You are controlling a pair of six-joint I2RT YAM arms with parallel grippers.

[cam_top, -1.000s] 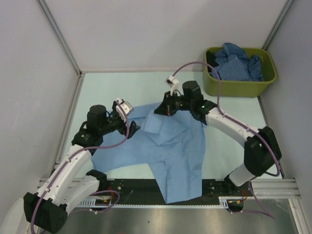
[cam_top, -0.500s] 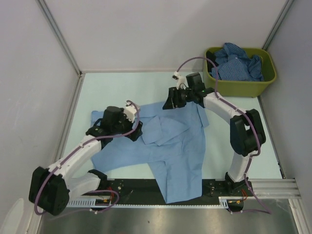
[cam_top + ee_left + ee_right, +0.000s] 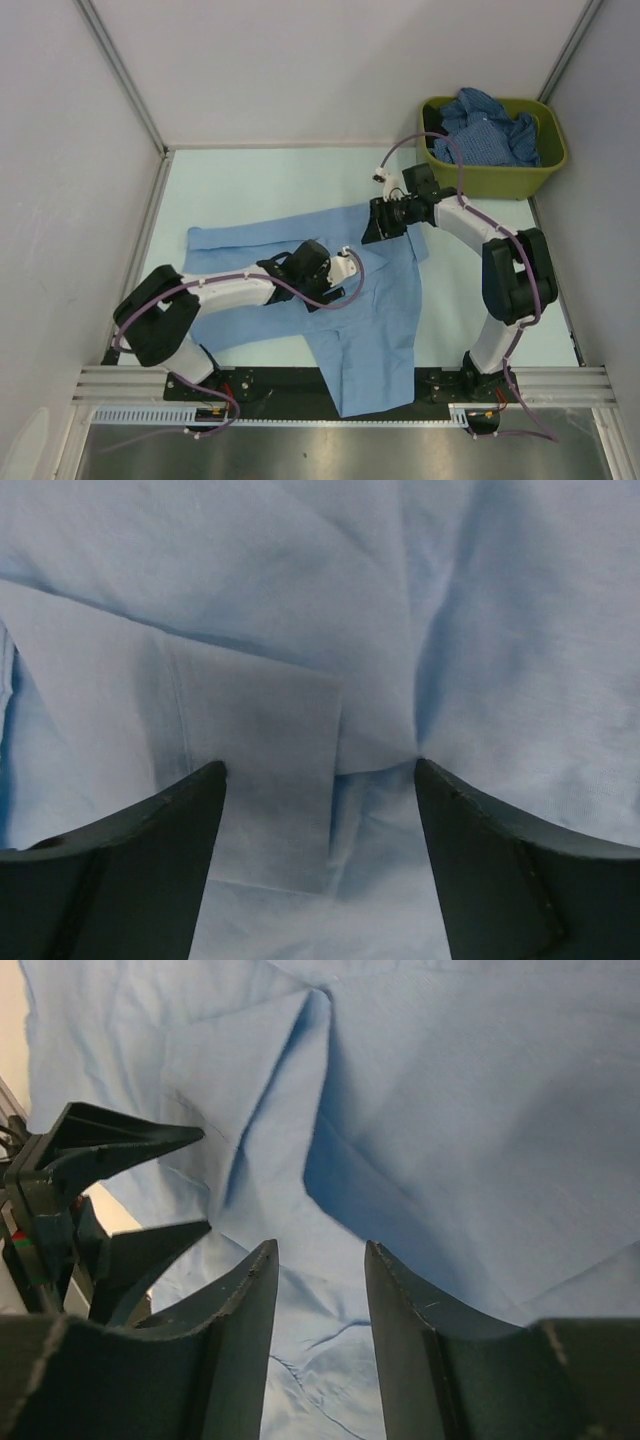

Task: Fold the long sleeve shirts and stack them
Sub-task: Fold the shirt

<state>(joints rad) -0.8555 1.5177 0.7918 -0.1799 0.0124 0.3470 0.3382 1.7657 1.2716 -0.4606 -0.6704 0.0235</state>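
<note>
A plain light blue long sleeve shirt (image 3: pixel 370 330) lies spread across the table, its lower end hanging over the near edge. My left gripper (image 3: pixel 342 272) reaches across to the shirt's middle and hovers open just above a folded flap of the cloth (image 3: pixel 250 770), with nothing between its fingers. My right gripper (image 3: pixel 370 232) stands open over the shirt's upper right part, above creased blue cloth (image 3: pixel 330 1110) and holding nothing. In the right wrist view the left gripper (image 3: pixel 165 1185) shows close by on the left. More darker blue shirts (image 3: pixel 490 130) lie heaped in the bin.
The olive-green bin (image 3: pixel 490 180) stands at the back right corner. Grey walls close in the pale green table (image 3: pixel 260 180) on the left, back and right. A black strip and metal rail (image 3: pixel 560 385) run along the near edge.
My right gripper has opened, let go of the shirt's upper edge and drawn back to the right. My left arm has swept right, from the shirt's left part to its middle.
</note>
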